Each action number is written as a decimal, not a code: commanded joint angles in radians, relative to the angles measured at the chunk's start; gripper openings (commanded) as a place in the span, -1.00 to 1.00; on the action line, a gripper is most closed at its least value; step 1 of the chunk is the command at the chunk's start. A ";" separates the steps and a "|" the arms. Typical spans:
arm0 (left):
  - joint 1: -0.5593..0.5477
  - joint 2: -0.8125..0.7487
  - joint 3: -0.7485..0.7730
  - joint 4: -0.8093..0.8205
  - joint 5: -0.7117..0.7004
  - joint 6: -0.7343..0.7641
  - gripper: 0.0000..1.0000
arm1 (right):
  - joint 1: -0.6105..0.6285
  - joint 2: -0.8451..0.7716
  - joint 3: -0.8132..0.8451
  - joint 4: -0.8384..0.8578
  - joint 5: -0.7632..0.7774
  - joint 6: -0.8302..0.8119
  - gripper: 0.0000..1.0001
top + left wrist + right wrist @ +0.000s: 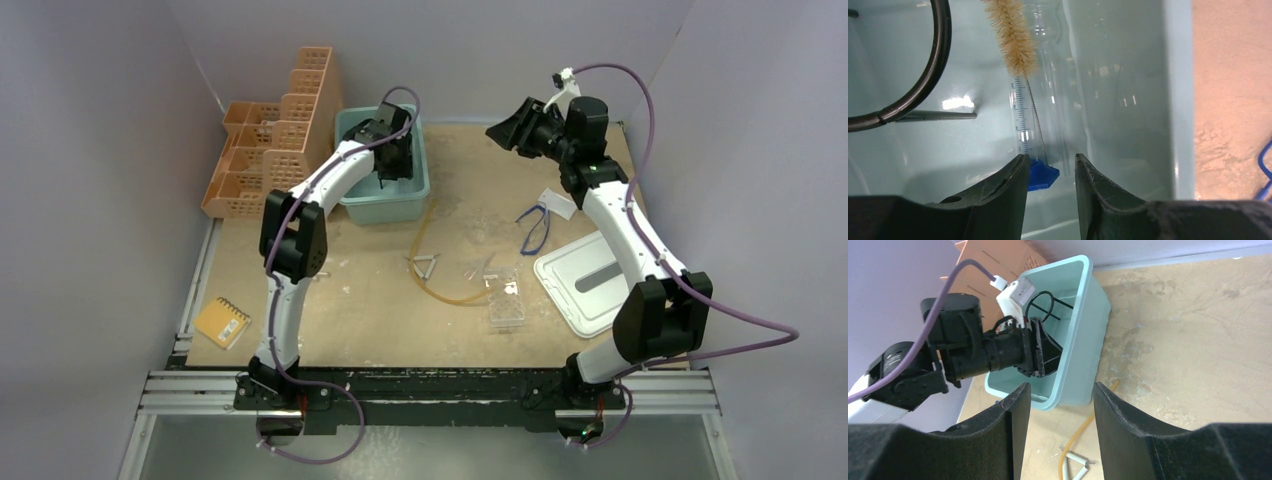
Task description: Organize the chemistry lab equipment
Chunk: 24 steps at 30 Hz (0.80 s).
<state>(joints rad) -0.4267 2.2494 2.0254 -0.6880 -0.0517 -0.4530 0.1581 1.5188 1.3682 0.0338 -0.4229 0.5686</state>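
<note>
Clear graduated cylinder, blue hexagonal base, inside teal bin.

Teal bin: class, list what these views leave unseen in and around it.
- Top view: the left arm covers most of the inside of the teal bin.
- Left wrist view: picture edges cut off the black wire ring and the brush.
- Right wrist view: the left arm hides the bin's floor.
- Top view: contents of the clear tube rack are too small to tell.

black wire ring: cut by top, left edges
tan bristle brush: tip cut off
blue-based clear graduated cylinder: foot half hidden
</note>
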 commanded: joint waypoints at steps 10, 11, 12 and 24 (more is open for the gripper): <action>0.002 -0.340 -0.083 0.070 0.003 0.047 -0.01 | 0.024 -0.010 0.049 -0.087 0.108 -0.116 0.13; 0.002 -0.376 -0.103 0.072 -0.013 0.049 0.01 | 0.038 -0.013 0.050 -0.096 0.129 -0.128 0.14; 0.002 -0.407 -0.132 0.077 -0.029 0.048 0.03 | 0.058 -0.013 0.054 -0.107 0.147 -0.144 0.15; 0.002 -0.889 -0.644 0.274 -0.271 0.005 0.04 | 0.406 -0.017 0.019 -0.354 0.441 -0.306 0.17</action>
<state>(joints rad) -0.4267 1.5211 1.4986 -0.5423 -0.2234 -0.4278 0.4637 1.5188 1.3861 -0.2035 -0.1139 0.3553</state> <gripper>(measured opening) 0.522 0.584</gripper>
